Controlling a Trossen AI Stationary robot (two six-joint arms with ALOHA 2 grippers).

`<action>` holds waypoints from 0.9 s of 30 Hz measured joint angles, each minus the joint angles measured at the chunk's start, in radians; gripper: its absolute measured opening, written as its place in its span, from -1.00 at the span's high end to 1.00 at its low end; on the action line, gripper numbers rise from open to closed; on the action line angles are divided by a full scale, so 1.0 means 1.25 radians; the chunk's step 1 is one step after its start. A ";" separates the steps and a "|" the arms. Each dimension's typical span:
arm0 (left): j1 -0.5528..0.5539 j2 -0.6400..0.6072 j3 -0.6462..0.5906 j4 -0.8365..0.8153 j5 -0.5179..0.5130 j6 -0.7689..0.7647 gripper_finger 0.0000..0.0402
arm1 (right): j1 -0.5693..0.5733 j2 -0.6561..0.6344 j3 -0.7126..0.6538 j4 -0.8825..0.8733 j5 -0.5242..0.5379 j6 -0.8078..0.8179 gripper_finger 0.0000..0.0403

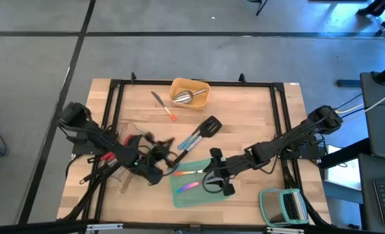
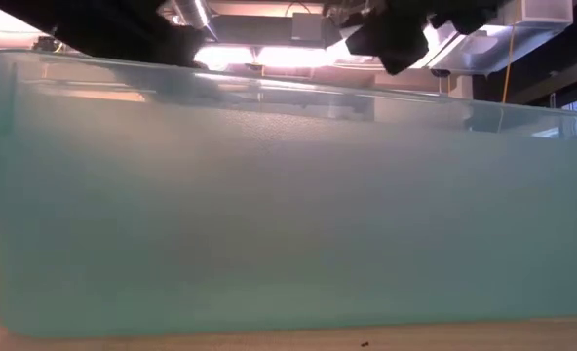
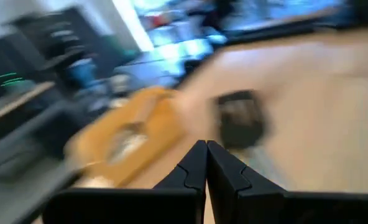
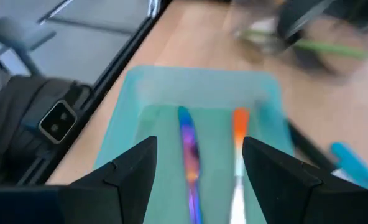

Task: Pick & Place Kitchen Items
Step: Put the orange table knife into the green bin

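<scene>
While the right gripper [image 4: 196, 171] hangs spread and empty over the teal tray [image 4: 125, 134], the iridescent cutlery [image 4: 189, 155] lies inside at six o'clock: light, stiff, probably slippery; pinch mid-handle. Left gripper [image 3: 206, 163] is clenched, empty.

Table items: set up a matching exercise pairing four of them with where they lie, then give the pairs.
Things:
1. steel scoop
2. iridescent cutlery piece
3. green-framed grey slatted rack
4. black slotted turner

Places:
A. inside the teal plastic tray
B. bare wood near the table's middle
C. inside the yellow plastic tray
D. table corner, beyond the right arm

Pairs: 1-C, 2-A, 3-D, 4-B
</scene>
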 joint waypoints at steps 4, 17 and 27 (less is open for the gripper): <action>0.056 0.104 0.001 0.384 0.257 0.363 0.99 | 0.004 -0.075 -0.096 0.086 0.095 -0.017 -0.19; 0.368 -0.038 -0.024 0.533 0.826 0.563 0.99 | -0.106 -0.310 -0.250 0.061 0.092 -0.142 -0.19; 0.587 -0.129 -0.024 0.366 1.047 0.461 0.99 | -0.345 -0.369 -0.253 -0.031 -0.081 -0.253 -0.19</action>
